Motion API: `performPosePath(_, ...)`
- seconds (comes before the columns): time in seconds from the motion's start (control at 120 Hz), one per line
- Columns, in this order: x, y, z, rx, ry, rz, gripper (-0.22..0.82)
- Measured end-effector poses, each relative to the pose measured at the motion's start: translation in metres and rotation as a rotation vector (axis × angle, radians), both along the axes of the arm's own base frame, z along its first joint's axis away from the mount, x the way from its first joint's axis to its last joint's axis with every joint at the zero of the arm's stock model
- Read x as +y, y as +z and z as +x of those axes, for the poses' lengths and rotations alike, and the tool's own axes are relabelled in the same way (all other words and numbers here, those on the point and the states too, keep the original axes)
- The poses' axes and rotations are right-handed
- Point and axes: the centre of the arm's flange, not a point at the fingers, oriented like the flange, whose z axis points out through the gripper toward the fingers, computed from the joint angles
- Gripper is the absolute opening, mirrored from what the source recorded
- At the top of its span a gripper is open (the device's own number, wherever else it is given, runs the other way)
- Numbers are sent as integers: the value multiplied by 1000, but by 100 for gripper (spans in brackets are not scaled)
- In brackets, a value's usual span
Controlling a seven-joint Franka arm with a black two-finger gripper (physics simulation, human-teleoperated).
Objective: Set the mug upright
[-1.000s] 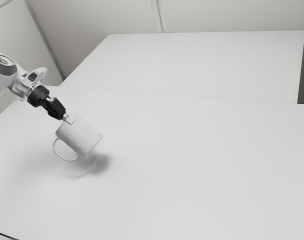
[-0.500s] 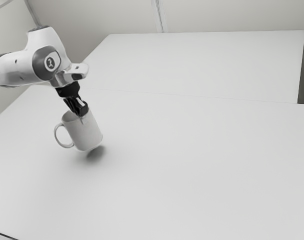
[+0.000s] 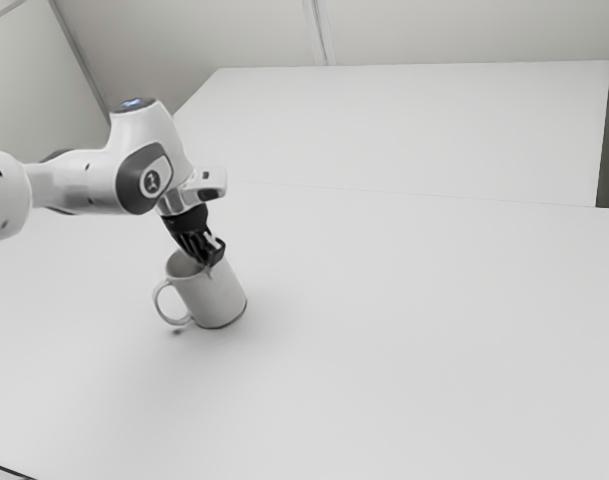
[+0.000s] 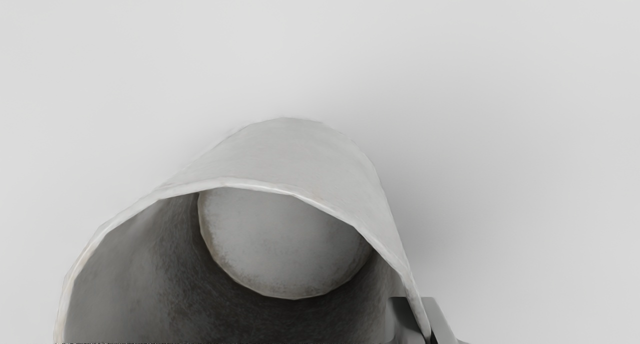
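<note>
Our jaws pinched the mug point(image 3: 216, 297) by its rim point(image 4: 270, 187); nearly up, it leaned toward the exterior view's eleven o'clock and needed straightening.

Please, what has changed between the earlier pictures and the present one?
The mug has turned closer to upright, though it still leans, and has moved toward the exterior view's right and down nearer the table. The arm moved with it. Nothing was let go: the gripper still pinches the mug's wall. The table stayed as it was.
</note>
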Motion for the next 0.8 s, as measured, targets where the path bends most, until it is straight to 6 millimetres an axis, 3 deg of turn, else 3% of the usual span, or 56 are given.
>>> performPosePath(0.033,0,-5,-1,4,9,0,-16)
performPosePath(0.133,1,-10,-2,5,38,1,6)
performPosePath(0.3,14,1,-2,-24,95,6,35)
performPosePath(0.458,31,54,-6,-106,152,17,49)
performPosePath(0.533,27,77,2,-130,152,16,52)
performPosePath(0.8,3,162,67,-155,114,-18,58)
